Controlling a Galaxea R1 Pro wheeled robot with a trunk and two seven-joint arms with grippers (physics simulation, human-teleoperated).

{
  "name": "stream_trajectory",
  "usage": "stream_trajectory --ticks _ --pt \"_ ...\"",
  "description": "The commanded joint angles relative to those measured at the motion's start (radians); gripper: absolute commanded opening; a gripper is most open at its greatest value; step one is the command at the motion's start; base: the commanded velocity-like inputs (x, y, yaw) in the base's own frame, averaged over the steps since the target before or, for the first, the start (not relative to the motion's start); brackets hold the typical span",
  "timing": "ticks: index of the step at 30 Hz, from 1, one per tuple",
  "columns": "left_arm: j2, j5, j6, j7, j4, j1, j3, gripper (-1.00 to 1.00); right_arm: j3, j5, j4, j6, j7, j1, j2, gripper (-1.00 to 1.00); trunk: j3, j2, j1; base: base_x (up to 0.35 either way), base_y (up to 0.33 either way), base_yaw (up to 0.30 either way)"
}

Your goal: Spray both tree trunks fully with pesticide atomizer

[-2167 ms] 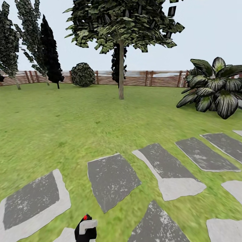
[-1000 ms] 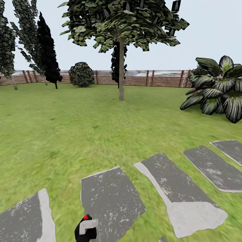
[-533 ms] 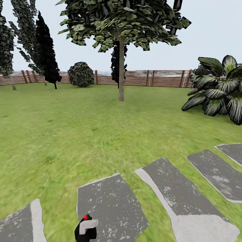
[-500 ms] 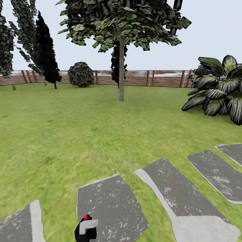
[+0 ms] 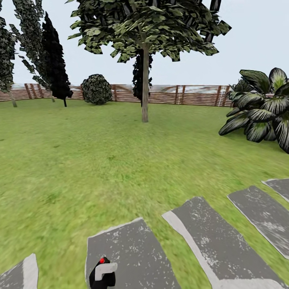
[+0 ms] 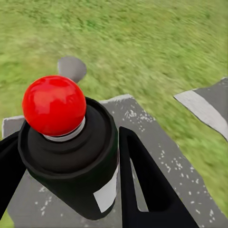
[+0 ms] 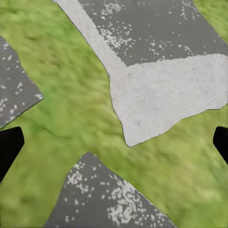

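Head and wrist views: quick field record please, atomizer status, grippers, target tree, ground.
atomizer: pesticide atomizer, dark body, red cap, held between left gripper fingers
left gripper: shut on the atomizer, low in the head view
right gripper: right gripper open, empty, fingertips apart over paving
target tree: tree ahead across the lawn, tree trunk bare, upright
ground: lawn, grey stepping stones nearest the robot
backdrop: wooden fence, round bush, broad-leaf plant
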Motion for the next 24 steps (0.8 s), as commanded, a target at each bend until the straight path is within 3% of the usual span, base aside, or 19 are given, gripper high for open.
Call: stream_trajectory --ticks 1,6,15,21,24 --pt "-0.001 -0.007 0.025 -0.001 0.000 -0.001 0.007 -1.00 0.001 -0.009 0.001 -0.004 0.003 -0.001 -0.001 1.00 -0.001 0.000 0.001 0.350 0.025 0.000" --pt "0.001 -0.006 0.084 -0.001 -0.002 -0.001 0.007 -1.00 0.001 -0.009 0.001 -0.004 0.003 -0.001 -0.001 1.00 -0.001 0.000 0.001 0.350 0.029 0.000" --pt "0.025 -0.004 0.026 0.001 -0.002 -0.001 0.012 -1.00 0.001 -0.009 0.001 -0.004 0.003 -0.001 -0.001 1.00 -0.001 0.000 0.001 0.350 0.004 0.000" --pt "0.068 -0.004 0.021 0.003 -0.001 -0.001 0.009 -1.00 0.001 -0.009 0.001 -0.004 0.003 -0.001 -0.001 1.00 -0.001 0.000 0.001 0.350 0.000 0.000" --pt "0.078 -0.004 0.021 0.003 -0.001 -0.001 0.008 -1.00 0.001 -0.009 0.001 -0.004 0.003 -0.001 -0.001 1.00 -0.001 0.000 0.001 0.350 0.000 0.000"
